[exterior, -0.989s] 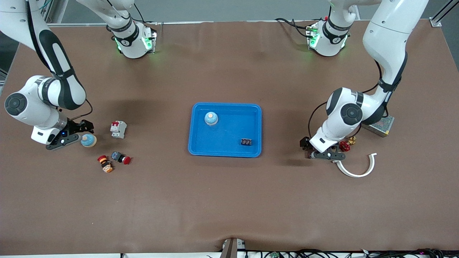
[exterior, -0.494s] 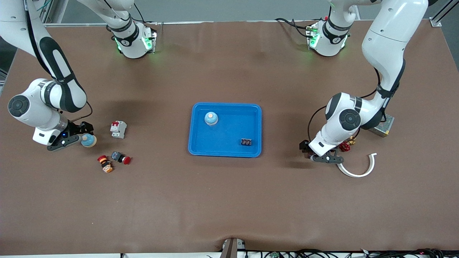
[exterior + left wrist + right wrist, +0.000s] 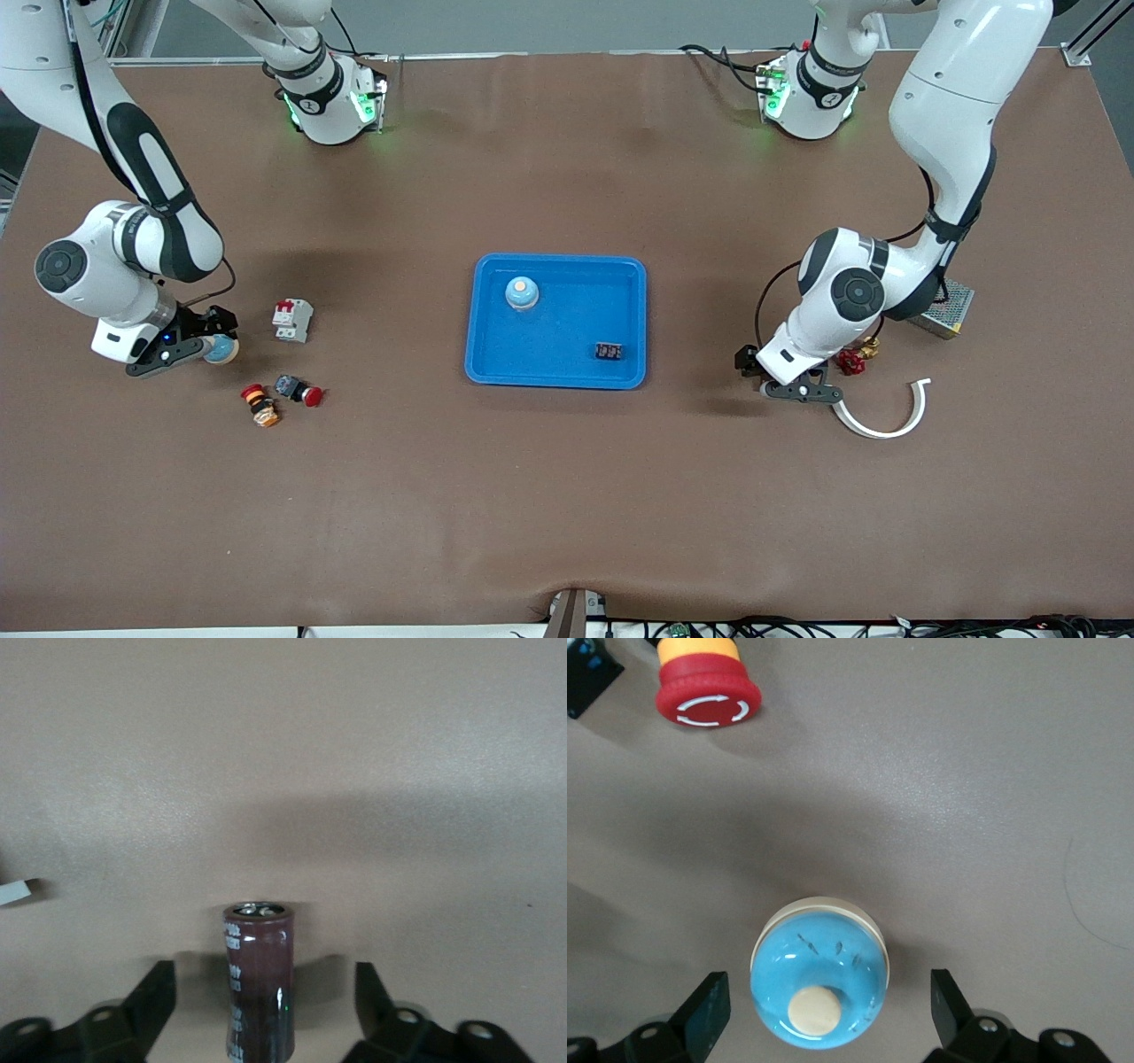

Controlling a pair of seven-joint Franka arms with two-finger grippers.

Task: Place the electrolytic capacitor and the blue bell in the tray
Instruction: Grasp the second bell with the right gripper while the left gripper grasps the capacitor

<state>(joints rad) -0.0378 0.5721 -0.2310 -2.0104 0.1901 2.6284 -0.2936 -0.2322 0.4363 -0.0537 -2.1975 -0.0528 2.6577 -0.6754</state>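
A dark brown electrolytic capacitor [image 3: 258, 979] lies on its side on the table between the open fingers of my left gripper [image 3: 264, 1005]. In the front view that gripper [image 3: 780, 379] is low over the table toward the left arm's end, beside the blue tray [image 3: 567, 312], and hides the capacitor. A blue bell [image 3: 819, 983] with a cream button sits between the open fingers of my right gripper [image 3: 828, 1010]. In the front view this bell [image 3: 222, 351] is partly covered by the right gripper [image 3: 211, 342]. Another blue bell [image 3: 522, 292] and a small black part [image 3: 608, 351] lie in the tray.
A red-and-white breaker [image 3: 292, 320] and two red push buttons [image 3: 259, 404] [image 3: 299, 389] lie near the right gripper; one red button [image 3: 707, 691] shows in the right wrist view. A red valve [image 3: 852, 361], a white curved piece [image 3: 886, 421] and a metal mesh box [image 3: 941, 310] lie near the left gripper.
My right gripper has moved in around the blue bell. My left gripper has lowered a little and still covers the capacitor in the front view.
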